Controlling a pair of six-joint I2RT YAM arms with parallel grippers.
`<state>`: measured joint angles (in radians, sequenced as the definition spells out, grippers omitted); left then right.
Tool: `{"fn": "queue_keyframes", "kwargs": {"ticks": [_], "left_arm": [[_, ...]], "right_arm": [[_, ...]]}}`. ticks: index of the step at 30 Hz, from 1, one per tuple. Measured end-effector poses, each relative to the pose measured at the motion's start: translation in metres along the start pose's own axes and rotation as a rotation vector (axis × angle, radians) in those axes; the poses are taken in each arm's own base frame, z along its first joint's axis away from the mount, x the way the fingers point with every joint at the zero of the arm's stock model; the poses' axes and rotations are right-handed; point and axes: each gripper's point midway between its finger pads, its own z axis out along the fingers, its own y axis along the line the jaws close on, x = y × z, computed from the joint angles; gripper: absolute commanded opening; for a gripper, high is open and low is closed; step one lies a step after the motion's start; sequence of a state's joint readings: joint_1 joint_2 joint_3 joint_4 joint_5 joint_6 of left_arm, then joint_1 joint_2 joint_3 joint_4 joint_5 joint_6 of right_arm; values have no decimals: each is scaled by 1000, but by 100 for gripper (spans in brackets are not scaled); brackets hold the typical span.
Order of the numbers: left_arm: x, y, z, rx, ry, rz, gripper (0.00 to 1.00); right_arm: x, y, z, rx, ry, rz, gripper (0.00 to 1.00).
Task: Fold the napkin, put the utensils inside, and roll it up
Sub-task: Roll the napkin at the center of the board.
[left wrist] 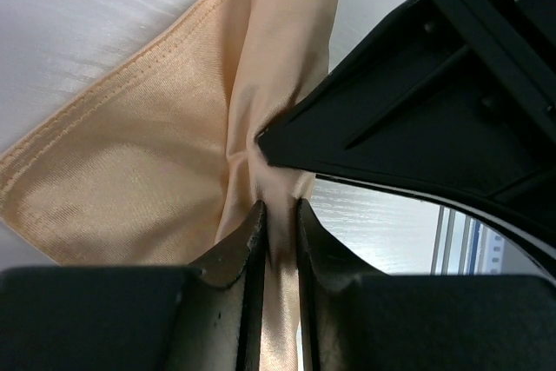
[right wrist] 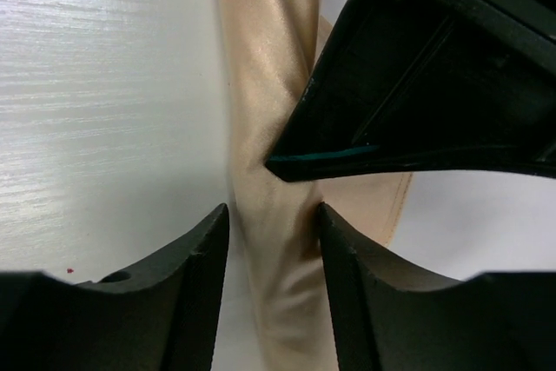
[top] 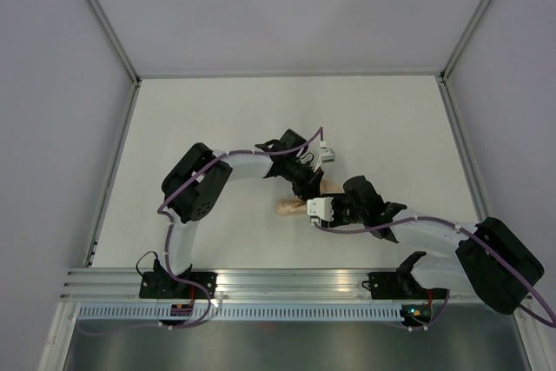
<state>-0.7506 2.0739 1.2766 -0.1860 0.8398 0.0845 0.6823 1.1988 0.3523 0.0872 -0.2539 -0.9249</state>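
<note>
Lying only partly rolled on the table (top: 217, 119), the napkin (top: 291, 207) looks soft, light, slippery; the left gripper (left wrist: 278, 215) is clenched on it; the right gripper (right wrist: 272, 215) straddles it, squeezing or not I cannot tell; best pinched across the whole roll, I'd judge

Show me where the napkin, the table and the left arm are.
napkin (left wrist: 130, 188): left wrist view, flat part beside the hem.
table (top: 217, 110): top view, bare white surface.
left arm (top: 195, 193): top view, dark elbow housing.
</note>
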Motion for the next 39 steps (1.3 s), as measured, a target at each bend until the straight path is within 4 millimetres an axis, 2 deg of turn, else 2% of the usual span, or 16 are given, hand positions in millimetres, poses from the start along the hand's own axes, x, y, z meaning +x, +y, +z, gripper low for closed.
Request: {"fn": "queue_keyframes", "kwargs": {"ticks": [1, 3, 4, 5, 7, 10, 12, 15, 16, 19, 24, 29, 35, 37, 39], "left_arm": [[1, 0, 0, 5, 3, -4, 3], [1, 0, 0, 12, 8, -13, 5], [1, 0, 0, 14, 9, -15, 7], [1, 0, 0, 15, 10, -17, 9], [2, -1, 0, 16, 13, -22, 17], [1, 1, -3, 17, 8, -32, 33], [2, 3, -3, 11, 6, -48, 42], [3, 7, -7, -9, -20, -90, 45], [3, 8, -10, -21, -32, -105, 49], [4, 15, -22, -75, -70, -157, 51], [7, 36, -52, -228, -165, -259, 51], [-3, 50, -92, -428, -320, -277, 51], [-13, 34, -133, -580, -520, -169, 53], [-9, 25, -139, -642, -563, -108, 54], [-7, 11, -137, -679, -584, -19, 57]], "right_arm": [[0, -1, 1, -2, 3, -3, 48], [0, -3, 4, -7, 11, -2, 37], [1, -2, 5, -15, 16, 3, 25], [1, -1, 6, -19, 19, 5, 20], [0, -3, 6, -22, 21, 3, 10], [-2, -6, 6, -24, 22, 4, 2], [-3, -6, 5, -33, 24, 10, 1], [-3, -7, 5, -63, 22, 37, 0], [-2, -8, 5, -74, 22, 51, 0], [0, -12, 5, -115, 19, 99, 0], [8, -20, 4, -192, 31, 183, 0], [11, -26, 9, -306, 43, 251, 1], [5, -29, 19, -458, 31, 307, 1], [3, -30, 23, -503, 20, 331, 1], [3, -30, 24, -542, 15, 363, 0]]}}
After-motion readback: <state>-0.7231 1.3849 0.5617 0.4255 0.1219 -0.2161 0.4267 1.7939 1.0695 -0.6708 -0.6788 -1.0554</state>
